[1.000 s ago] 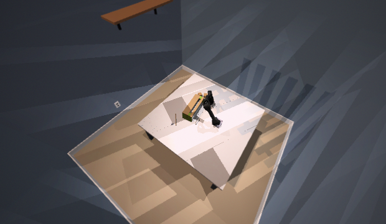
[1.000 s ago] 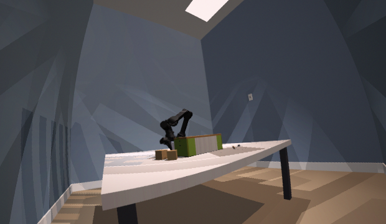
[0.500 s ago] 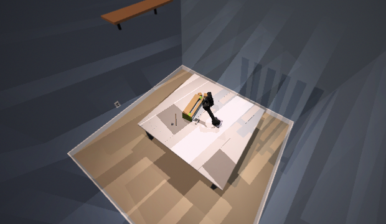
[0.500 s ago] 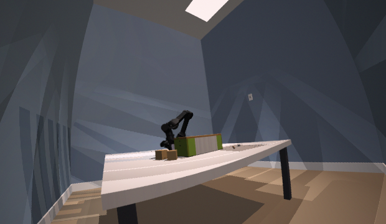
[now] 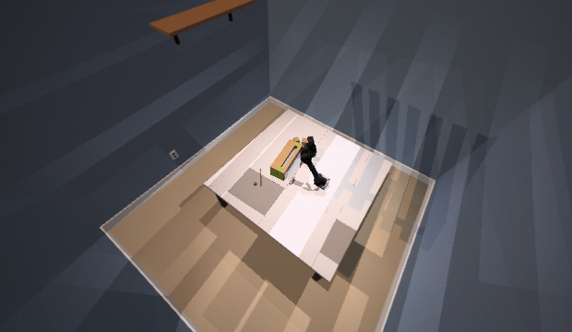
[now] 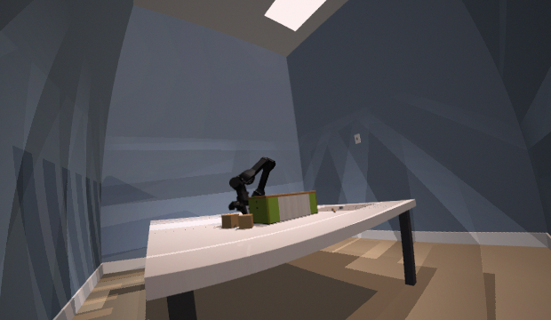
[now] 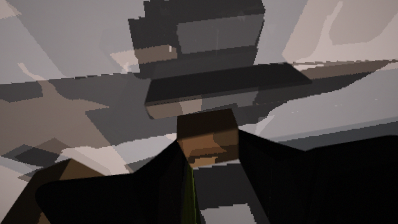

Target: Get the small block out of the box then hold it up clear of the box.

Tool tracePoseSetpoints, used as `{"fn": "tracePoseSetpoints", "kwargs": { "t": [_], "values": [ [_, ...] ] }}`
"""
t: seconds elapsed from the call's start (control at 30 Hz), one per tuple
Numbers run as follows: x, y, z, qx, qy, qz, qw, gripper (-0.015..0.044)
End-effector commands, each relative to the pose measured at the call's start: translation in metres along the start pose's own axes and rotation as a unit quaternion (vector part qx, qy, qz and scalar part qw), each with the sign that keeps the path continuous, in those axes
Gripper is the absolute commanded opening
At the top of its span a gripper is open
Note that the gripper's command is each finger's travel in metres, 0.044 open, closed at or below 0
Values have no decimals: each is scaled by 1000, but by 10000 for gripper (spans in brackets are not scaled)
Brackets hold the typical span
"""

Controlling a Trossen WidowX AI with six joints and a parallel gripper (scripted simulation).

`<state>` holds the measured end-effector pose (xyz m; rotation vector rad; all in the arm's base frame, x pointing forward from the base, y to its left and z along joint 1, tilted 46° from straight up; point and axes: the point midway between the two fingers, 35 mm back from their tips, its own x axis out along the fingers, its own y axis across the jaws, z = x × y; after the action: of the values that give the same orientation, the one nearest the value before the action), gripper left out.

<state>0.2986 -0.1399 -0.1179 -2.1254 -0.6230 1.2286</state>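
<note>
Two dark fingers of the claw are clamped on the small brown block, which sits between the tips, low over the white counter. Gripping opposite faces this way likely keeps the block square for lifting. It appears near-cubic, with no evident long axis; one face points away from the claw. The green-ended box stands close beside the claw.
</note>
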Motion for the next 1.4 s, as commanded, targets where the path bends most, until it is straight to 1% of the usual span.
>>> {"fn": "tracePoseSetpoints", "kwargs": {
  "t": [0.0, 0.17, 0.33, 0.7, 1.07, 1.27, 1.37],
  "values": [
    [-19, 3, -10, -5, 3, 6, 1000, 0],
    [-48, 1, -22, -7, 4, 7, 1000, 0],
    [-55, 0, -24, -1, 4, 10, 1000, 0],
    [-105, -15, -18, 111, 10, 66, 992, 0],
    [-150, -35, -3, 227, 27, 121, 966, 0],
    [-170, -46, 7, 288, 40, 148, 945, 0],
    [-172, -47, 8, 295, 42, 152, 942, 0]
  ]
}}
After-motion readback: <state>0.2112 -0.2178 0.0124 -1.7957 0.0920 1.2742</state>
